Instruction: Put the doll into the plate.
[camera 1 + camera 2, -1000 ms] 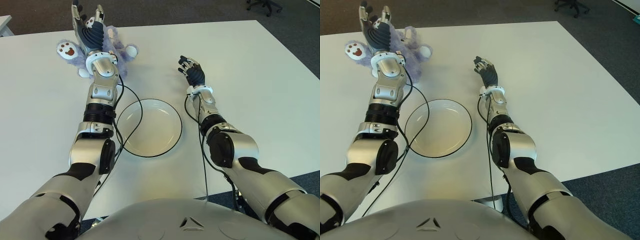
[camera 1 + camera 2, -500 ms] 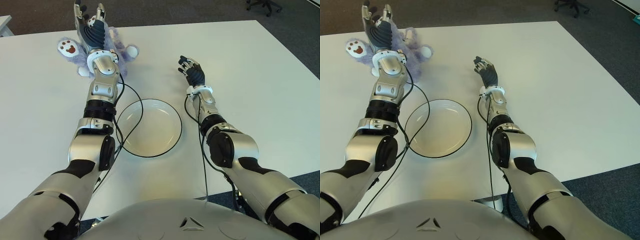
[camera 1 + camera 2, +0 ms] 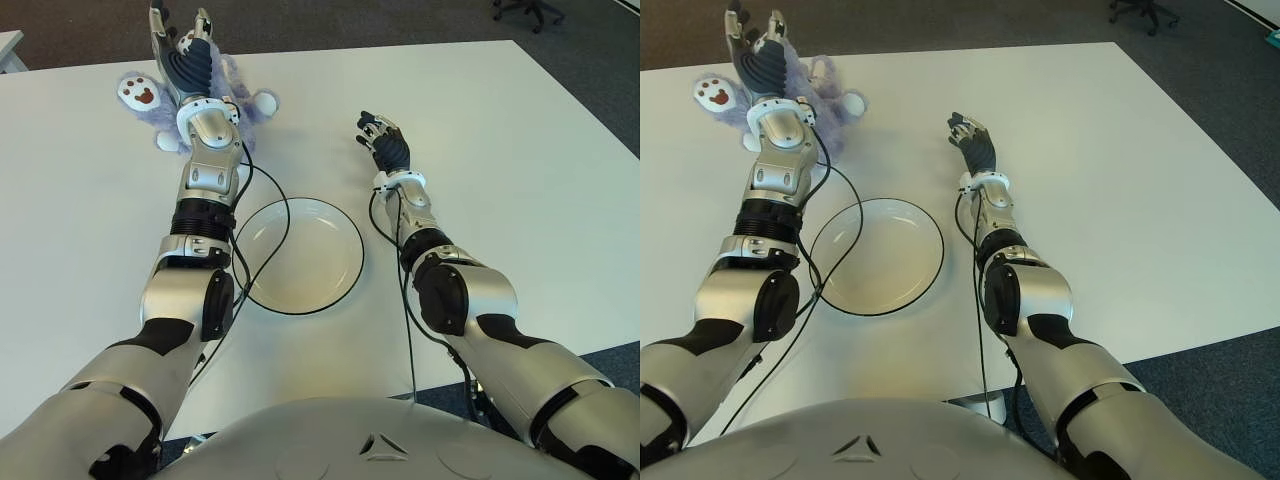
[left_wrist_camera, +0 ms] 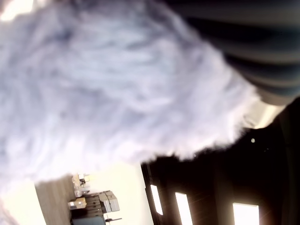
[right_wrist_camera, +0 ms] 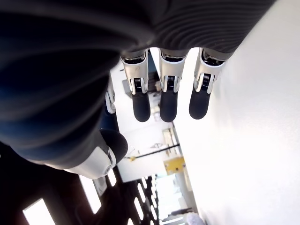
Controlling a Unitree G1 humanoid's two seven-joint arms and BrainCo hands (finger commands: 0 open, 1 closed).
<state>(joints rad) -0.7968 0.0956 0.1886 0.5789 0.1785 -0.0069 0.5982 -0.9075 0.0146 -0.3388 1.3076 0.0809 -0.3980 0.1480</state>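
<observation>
My left hand (image 3: 185, 60) crept slightly farther over purple plush doll (image 3: 240, 98); fingers spread, no grasp yet. Plate (image 3: 300, 255) near, empty. Right hand (image 3: 385, 145) idle right of plate, fingers relaxed.

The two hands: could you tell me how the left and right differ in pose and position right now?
The left hand reaches to the table's far left, over the purple doll, fingers spread; the right hand shows right of the plate, with nothing under it. The left wrist view is filled with fur; the right wrist view shows relaxed fingers beside bare table. Neither hand grasps anything.
</observation>
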